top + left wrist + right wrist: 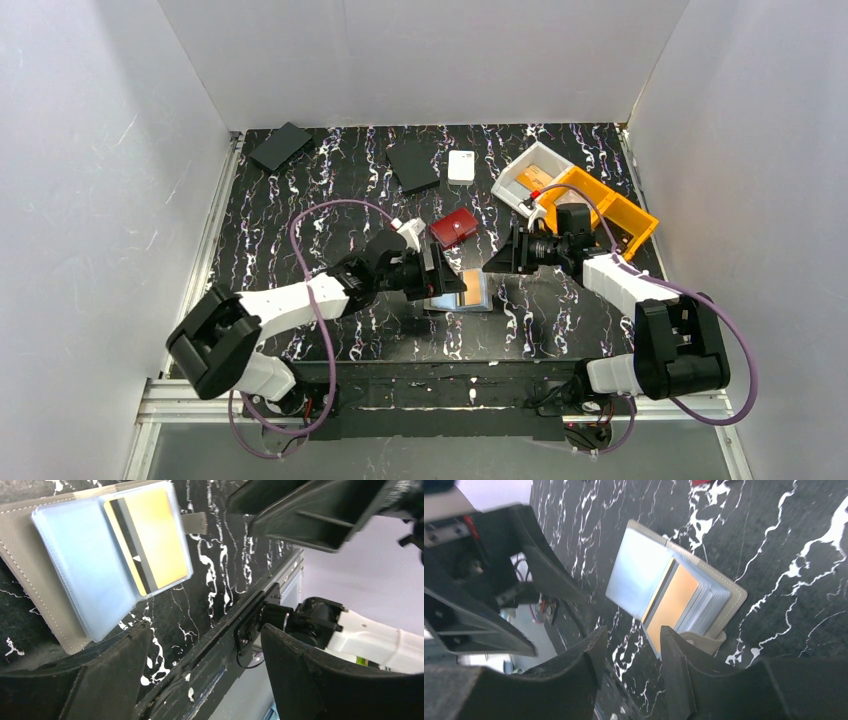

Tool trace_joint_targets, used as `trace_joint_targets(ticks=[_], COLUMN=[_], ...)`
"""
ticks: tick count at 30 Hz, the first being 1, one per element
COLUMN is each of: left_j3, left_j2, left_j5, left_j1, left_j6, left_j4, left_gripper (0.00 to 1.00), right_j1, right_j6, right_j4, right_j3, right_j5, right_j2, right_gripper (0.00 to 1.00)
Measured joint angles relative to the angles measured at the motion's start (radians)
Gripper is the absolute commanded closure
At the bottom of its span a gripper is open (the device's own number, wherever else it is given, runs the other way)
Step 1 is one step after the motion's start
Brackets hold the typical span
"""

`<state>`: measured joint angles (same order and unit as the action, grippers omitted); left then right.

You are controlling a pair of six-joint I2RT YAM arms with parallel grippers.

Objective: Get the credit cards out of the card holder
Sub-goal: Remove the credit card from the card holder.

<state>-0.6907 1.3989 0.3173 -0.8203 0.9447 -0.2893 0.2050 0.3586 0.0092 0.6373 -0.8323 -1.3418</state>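
the card holder [30, 575] lies open, baring a card [155, 535] to the wide left gripper [205, 635] and half-open right gripper [633, 635], both empty.

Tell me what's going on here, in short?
Two robot arms are working over a grey card holder that lies open on the table. The orange card sits in one of its clear sleeves, so it isn't out yet. The left gripper and the right gripper hover close to it from opposite sides, jaws apart, gripping nothing.
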Motion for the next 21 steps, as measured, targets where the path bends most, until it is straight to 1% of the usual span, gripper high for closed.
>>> trace_joint_targets(ticks=[5, 6, 8, 11, 13, 21], left_j3=[0.0, -0.003, -0.009, -0.016, -0.019, -0.029], left_j2=[0.097, 0.116, 0.151, 0.186, 0.204, 0.257], left_j5=[-0.023, -0.024, -0.028, -0.037, -0.043, -0.05], left_j1=[-0.021, -0.022, -0.024, -0.026, -0.026, -0.026], left_j6=[0.02, 0.021, 0.021, 0.019, 0.017, 0.009], left_j4=[-0.053, -0.061, -0.071, -0.079, -0.082, -0.098], left_gripper=[0.42, 0.43, 0.48, 0.53, 0.57, 0.62], right_j1=[0.019, 0.024, 0.035, 0.057, 0.074, 0.117], right_j6=[0.067, 0.078, 0.092, 0.112, 0.119, 0.123], right_j4=[0.056, 0.062, 0.071, 0.074, 0.073, 0.068], right_j3=[-0.005, -0.005, -0.005, -0.005, -0.005, -0.006], right_j5=[0.065, 0.074, 0.086, 0.103, 0.113, 0.16], right_j2=[-0.006, -0.013, -0.03, -0.06, -0.071, -0.072], right_gripper=[0.51, 0.52, 0.55, 0.65, 0.67, 0.68])
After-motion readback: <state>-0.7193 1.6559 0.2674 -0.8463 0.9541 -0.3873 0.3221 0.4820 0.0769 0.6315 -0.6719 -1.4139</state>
